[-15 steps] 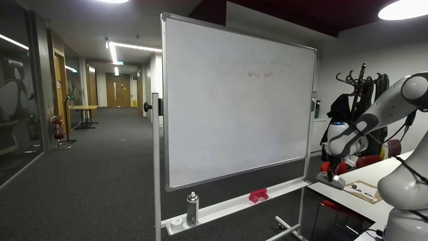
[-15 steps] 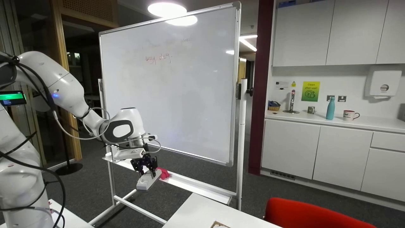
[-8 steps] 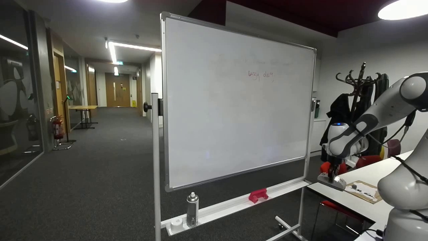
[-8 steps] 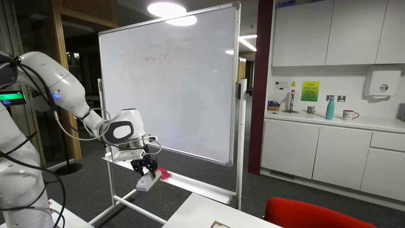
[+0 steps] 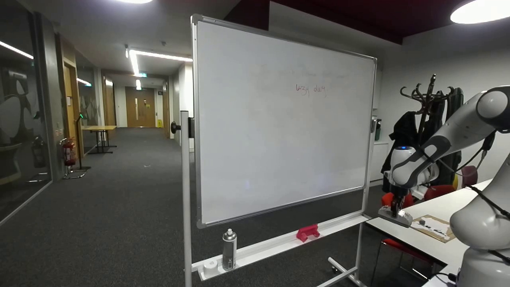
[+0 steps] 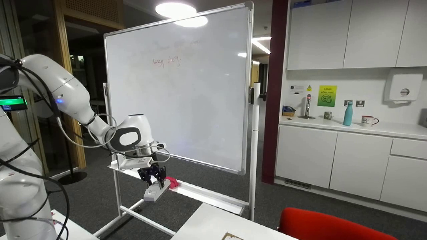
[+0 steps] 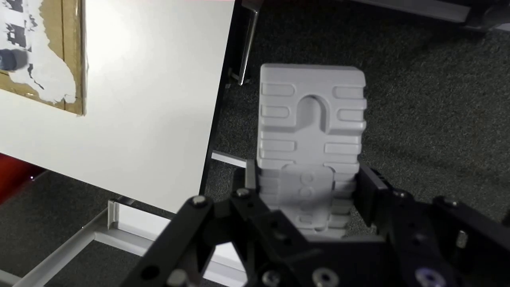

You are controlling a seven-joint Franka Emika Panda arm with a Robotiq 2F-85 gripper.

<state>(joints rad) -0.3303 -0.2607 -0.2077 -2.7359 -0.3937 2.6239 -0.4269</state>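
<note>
Your tool [image 7: 308, 183] is clamped on a pale grey block [image 7: 312, 139], which looks like a board eraser: in the wrist view its fingers [image 7: 370, 193] press on both long sides. You have the block hanging in the air just past the edge of the desk [image 7: 151, 119], mostly over dark carpet [image 7: 430, 131]; it appears to touch neither the desk nor the whiteboard [image 5: 279, 147].

So your gripping step looks done. What is left, as far as you can judge, is anything after it: the block is not yet set down or brought against a surface. On the whiteboard you can see red writing [image 5: 302, 89], seemingly "lazy dog", with faint marks [image 6: 195, 43] above it.

Below, the ledge [image 5: 275, 250] carries an upright spray can [image 5: 229, 251], a small white tub [image 5: 210, 266] just beside it, and a red holder [image 5: 307, 232] farther along. On your desk lies a piece of cardboard [image 7: 63, 44] bearing torn white paper [image 7: 53, 77]. A red chair [image 6: 327, 223] stands near the desk.
</note>
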